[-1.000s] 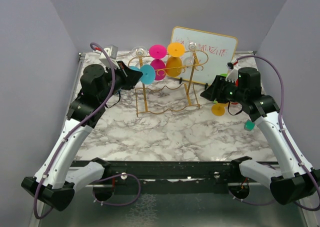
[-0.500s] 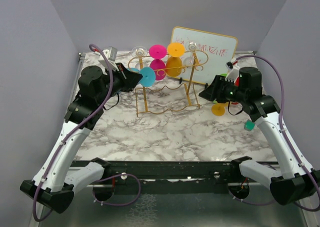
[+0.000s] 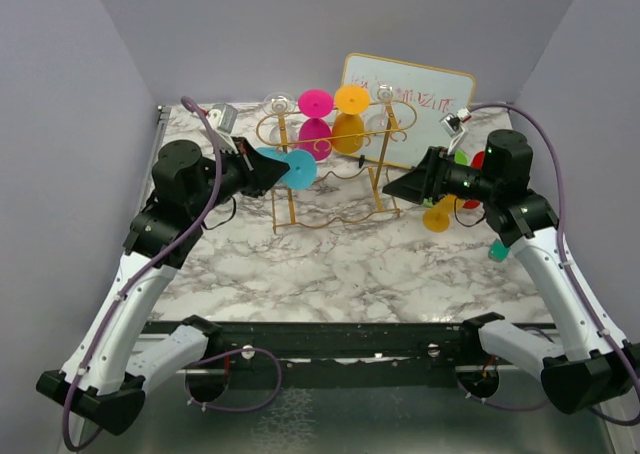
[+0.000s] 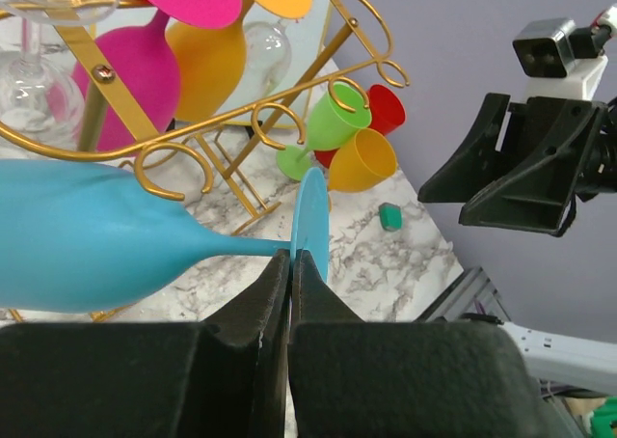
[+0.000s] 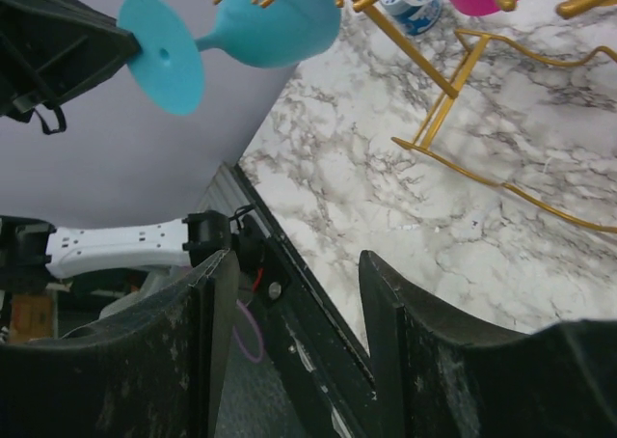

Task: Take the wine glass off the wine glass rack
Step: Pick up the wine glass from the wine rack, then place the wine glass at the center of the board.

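while the left hand [image 4: 291, 257] pinches the blue wine glass [image 4: 87, 231], right hand [image 5: 299, 260] gapes.

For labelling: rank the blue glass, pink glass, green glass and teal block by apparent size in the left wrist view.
1. blue glass, though nearness to the camera inflates it
2. pink glass
3. green glass
4. teal block

Overhead camera sits high behind me, looking down across the tabletop [image 3: 330, 264]. My left wrist camera hugs the teal wine glass [image 4: 87, 235]; my right wrist view catches that same glass from across, farther off.
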You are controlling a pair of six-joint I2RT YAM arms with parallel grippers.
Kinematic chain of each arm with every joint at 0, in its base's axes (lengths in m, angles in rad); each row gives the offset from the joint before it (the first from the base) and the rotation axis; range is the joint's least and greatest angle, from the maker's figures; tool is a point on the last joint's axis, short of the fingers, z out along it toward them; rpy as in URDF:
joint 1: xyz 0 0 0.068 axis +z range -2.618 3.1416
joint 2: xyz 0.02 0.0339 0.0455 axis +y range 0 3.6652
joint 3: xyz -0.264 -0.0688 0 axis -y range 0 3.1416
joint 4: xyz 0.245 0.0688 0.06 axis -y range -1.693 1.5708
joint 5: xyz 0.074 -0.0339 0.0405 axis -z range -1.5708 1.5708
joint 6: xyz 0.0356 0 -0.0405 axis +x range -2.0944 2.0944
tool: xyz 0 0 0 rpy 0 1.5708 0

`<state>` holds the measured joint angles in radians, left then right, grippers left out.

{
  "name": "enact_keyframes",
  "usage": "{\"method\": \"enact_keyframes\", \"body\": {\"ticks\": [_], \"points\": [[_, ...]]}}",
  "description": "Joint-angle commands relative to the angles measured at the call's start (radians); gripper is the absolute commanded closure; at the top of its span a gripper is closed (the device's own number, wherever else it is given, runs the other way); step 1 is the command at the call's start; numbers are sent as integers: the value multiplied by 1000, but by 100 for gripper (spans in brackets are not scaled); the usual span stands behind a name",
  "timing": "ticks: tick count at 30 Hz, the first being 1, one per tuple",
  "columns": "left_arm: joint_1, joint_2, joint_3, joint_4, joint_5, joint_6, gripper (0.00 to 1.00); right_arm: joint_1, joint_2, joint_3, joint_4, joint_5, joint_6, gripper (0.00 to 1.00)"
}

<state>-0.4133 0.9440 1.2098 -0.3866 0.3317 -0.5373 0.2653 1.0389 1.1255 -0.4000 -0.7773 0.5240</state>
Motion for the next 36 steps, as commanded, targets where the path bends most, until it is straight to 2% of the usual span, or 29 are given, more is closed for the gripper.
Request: {"method": "enact_keyframes", "body": {"ticks": [1, 5, 10, 13, 16, 20, 26, 30, 36], "points": [[2, -10, -18, -25, 96, -22, 100, 3, 24, -24, 104, -158, 57, 41], [3, -6, -36, -25, 150, -26, 100, 3, 35, -36, 136, -194, 78, 40], [2, 14, -44, -4, 301, -22, 100, 5, 36, -69, 261, -290, 157, 37], [2, 20, -66, 74, 389, -57, 100, 11, 33, -91, 352, -325, 222, 35], [-5, 26, -99, 171, 439, -122, 100, 31, 35, -88, 375, -330, 231, 33], [-34, 42, -134, 284, 441, -175, 100, 76, 52, -82, 392, -327, 243, 33], [-107, 78, -130, 321, 394, -176, 100, 147, 73, -77, 454, -300, 257, 34], [-162, 96, -133, 334, 351, -173, 100, 173, 80, -83, 486, -294, 271, 43], [-186, 102, -141, 349, 318, -173, 100, 177, 61, -103, 494, -300, 273, 77]]}}
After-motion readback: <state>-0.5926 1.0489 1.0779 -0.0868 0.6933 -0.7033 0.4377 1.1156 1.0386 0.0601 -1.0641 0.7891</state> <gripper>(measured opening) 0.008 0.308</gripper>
